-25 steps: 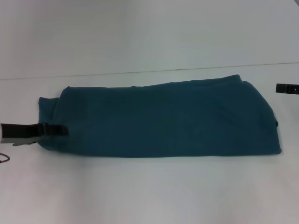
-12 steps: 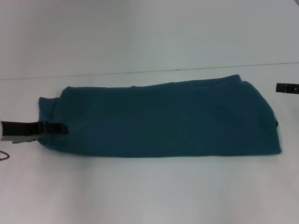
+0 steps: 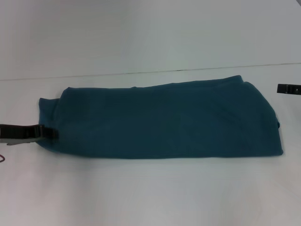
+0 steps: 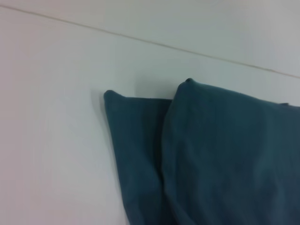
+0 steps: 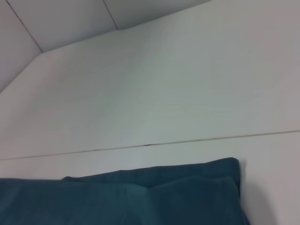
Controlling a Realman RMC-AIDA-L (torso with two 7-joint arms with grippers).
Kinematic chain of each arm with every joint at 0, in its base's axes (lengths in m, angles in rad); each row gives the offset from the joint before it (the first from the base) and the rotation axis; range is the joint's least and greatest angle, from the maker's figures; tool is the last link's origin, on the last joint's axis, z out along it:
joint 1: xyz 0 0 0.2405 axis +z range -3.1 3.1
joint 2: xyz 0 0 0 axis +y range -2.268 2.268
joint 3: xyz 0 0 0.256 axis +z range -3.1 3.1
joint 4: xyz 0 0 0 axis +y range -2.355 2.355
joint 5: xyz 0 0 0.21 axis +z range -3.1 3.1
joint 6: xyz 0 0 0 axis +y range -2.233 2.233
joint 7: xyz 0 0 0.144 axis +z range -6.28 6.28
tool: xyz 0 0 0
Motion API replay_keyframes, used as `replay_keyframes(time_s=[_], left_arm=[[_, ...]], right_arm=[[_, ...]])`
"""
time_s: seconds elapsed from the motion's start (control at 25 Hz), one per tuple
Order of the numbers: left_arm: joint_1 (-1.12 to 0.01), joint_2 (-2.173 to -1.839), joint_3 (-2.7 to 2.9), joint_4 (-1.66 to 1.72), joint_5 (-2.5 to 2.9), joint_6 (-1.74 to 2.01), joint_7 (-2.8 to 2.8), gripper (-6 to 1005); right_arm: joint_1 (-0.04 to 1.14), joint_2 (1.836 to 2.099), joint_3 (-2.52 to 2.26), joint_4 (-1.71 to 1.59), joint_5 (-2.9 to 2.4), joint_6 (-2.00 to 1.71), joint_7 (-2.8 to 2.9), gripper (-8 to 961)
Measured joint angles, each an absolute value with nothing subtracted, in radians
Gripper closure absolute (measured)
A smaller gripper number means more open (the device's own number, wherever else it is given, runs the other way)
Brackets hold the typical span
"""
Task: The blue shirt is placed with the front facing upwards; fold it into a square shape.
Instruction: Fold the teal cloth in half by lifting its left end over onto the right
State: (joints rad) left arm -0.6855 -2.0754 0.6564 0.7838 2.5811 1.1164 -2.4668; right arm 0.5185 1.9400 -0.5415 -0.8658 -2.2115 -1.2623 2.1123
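The folded cotton short-sleeved shirt is a plain dark teal-blue all over, with no pattern or lettering showing. The flat table beneath it is plain white, crossed behind the shirt by one thin dark seam line.

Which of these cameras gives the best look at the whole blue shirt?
The head view: the blue shirt lies there complete, folded into a long band across the table, with both ends visible. The left wrist view catches only one end with its layered corners. The right wrist view catches just a strip along an edge.
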Motion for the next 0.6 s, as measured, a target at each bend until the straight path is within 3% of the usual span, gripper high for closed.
replay_keyframes(time_s=[0.44,0.6], left_arm=[[-0.681,-2.075,0.657,0.795,2.583,1.115,-2.468,810],[-0.675,-2.075,0.655,0.796,2.583,1.115,-2.465,937]], right_arm=[[0.518,1.947,-0.541,-0.861,-2.212,-1.262,2.112,54],[0.518,1.949,-0.541,-0.861,-2.212,-1.262,2.112,54]])
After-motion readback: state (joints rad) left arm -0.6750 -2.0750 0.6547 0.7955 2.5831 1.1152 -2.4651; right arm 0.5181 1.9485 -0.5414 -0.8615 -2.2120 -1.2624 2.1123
